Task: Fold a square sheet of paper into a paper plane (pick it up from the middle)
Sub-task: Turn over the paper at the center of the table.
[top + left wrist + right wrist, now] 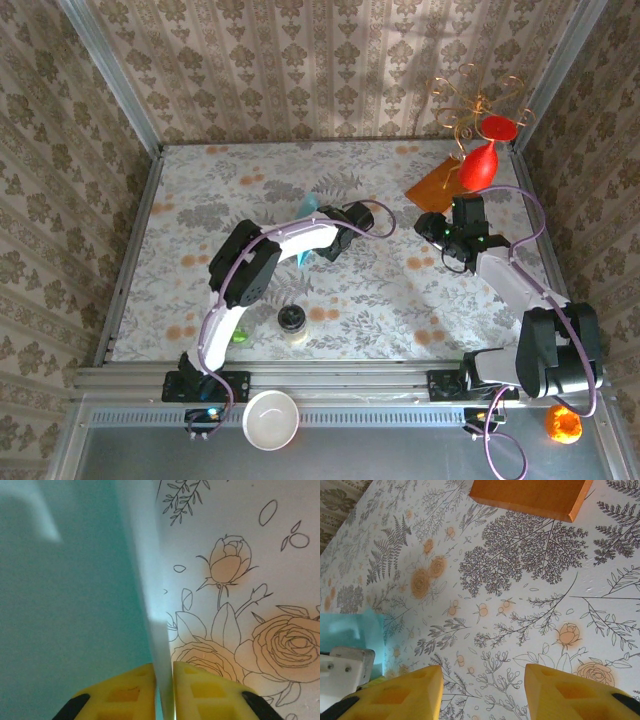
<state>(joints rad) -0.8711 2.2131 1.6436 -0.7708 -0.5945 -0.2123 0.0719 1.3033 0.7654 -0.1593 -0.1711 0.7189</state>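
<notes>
The left claw [164,672] is clamped on the square sheet of paper [65,605], held up over the middle of the worktop [400,310], while the right claw [482,680] gapes empty nearby; light, limp and easily creased, the sheet likely needs a gentle mid-sheet grip.

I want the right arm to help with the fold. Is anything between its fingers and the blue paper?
Nothing visible. Bare tablecloth lies between the open right gripper and the blue paper, which the left gripper pinches. The orange sheet lies off that path.
</notes>
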